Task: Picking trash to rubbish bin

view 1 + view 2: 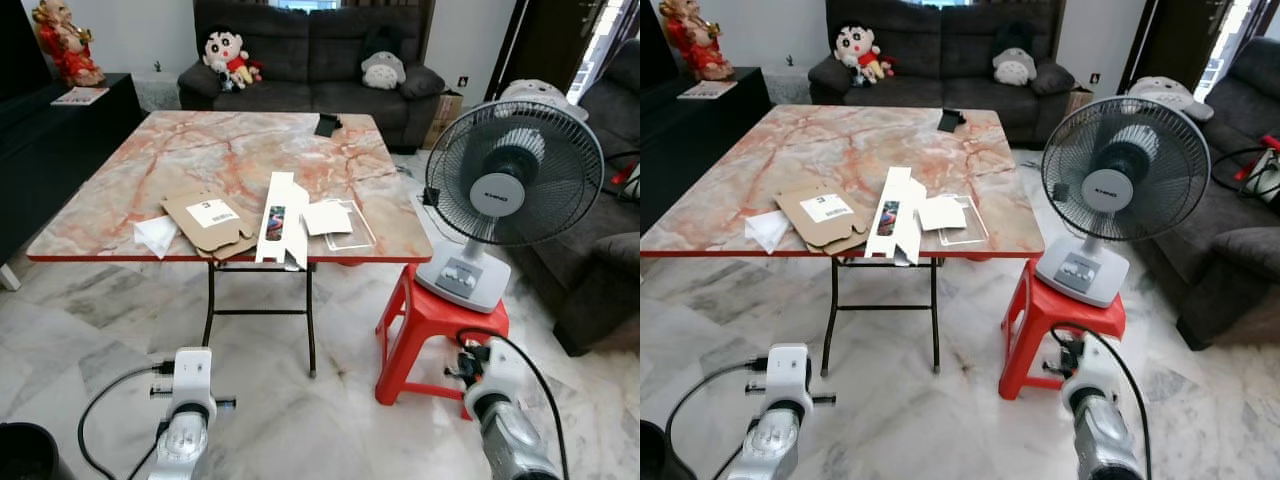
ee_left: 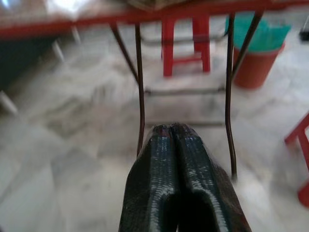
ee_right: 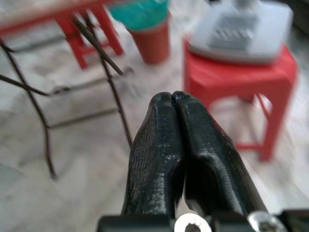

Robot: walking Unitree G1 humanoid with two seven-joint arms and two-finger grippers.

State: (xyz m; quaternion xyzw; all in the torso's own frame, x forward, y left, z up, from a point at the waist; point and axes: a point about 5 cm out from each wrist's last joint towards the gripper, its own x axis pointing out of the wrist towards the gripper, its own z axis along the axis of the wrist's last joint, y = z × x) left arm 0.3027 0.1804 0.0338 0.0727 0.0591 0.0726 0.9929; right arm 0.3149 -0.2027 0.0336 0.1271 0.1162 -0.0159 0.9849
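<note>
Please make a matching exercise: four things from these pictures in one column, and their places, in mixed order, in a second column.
Things:
1. flattened cardboard box
2. fan
3. rubbish bin
4. plush toy

Places:
A. on the red stool
B. on the sofa
C. on the floor, beyond the table legs
D. on the table, near its front edge

Pairs: 1-D, 2-A, 3-C, 4-B.

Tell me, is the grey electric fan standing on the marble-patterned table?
No, the grey electric fan stands on a red plastic stool beside the marble-patterned table.
</note>
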